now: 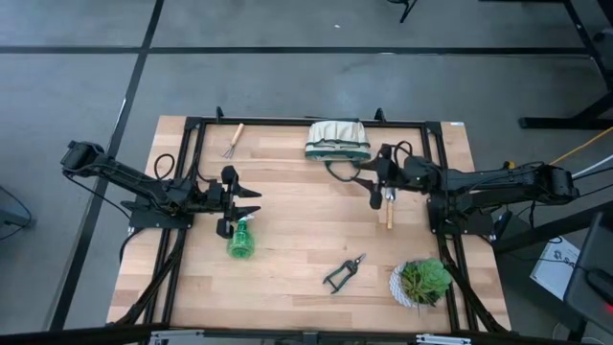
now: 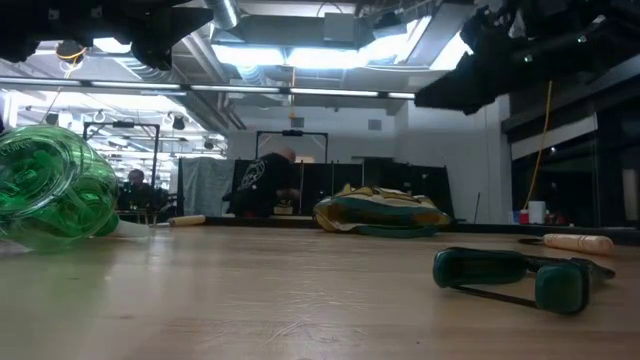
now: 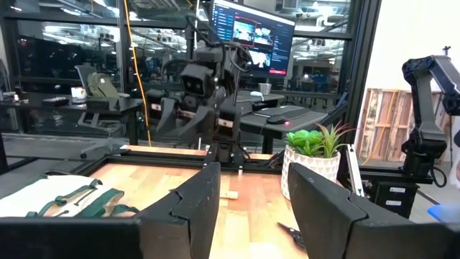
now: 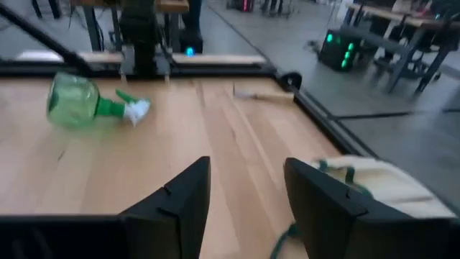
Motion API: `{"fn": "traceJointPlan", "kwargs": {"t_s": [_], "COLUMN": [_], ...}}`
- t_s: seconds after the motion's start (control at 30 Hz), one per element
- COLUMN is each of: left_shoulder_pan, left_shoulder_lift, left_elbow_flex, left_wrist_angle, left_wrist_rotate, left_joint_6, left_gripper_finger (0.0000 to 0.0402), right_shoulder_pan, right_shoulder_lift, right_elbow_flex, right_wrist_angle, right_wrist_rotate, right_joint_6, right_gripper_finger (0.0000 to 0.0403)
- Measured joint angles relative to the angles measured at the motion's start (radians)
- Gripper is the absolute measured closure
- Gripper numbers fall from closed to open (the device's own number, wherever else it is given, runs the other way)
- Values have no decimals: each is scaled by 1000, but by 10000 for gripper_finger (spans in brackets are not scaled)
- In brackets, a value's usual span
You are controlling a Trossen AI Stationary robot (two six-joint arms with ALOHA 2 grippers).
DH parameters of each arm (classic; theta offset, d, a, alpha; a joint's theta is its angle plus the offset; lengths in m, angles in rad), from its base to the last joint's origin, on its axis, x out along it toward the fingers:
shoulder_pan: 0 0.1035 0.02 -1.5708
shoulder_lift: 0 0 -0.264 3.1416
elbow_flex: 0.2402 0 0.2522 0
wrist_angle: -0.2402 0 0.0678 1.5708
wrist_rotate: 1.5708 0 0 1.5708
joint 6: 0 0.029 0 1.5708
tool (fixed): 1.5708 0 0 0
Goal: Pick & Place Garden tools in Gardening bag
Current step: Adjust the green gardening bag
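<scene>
The green spray bottle (image 1: 241, 240) lies on its side just near of my left gripper (image 1: 253, 203), which hovers open and empty above the table. The beige gardening bag (image 1: 337, 140) lies at the far middle, its green handle loops toward the table's centre. My right gripper (image 1: 370, 184) stands open and empty, raised, beside the bag's handles. The wooden-handled trowel (image 1: 389, 209) lies flat below the right gripper. The rake (image 1: 233, 141) lies at the far left. The green-handled shears (image 1: 343, 273) lie near the front middle.
A green plant in a white pot (image 1: 421, 283) stands at the near right corner. A black frame (image 1: 287, 121) runs along the table's far edge and down both sides. Bare wood lies between the two grippers at the table's centre.
</scene>
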Motion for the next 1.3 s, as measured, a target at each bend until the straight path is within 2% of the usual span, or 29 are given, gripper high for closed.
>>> {"fn": "traceJointPlan", "kwargs": {"t_s": [0.13,0.33,1.2,1.3], "left_shoulder_pan": [0,0,0,0], "left_shoulder_lift": [0,0,0,0], "left_elbow_flex": [0,0,0,0], "left_wrist_angle": [0,0,0,0], "left_wrist_rotate": [0,0,0,0], "left_joint_6": [0,0,0,0], "left_gripper_finger": [240,242,240,242], "right_shoulder_pan": [0,-8,-7,-7], "right_shoulder_lift": [5,5,5,5], "right_elbow_flex": [0,0,0,0], "right_wrist_angle": [36,28,14,14], "right_wrist_rotate": [0,9,9,-18], "right_joint_6": [-28,-163,-157,-157], "right_gripper_finger": [221,221,222,222]}}
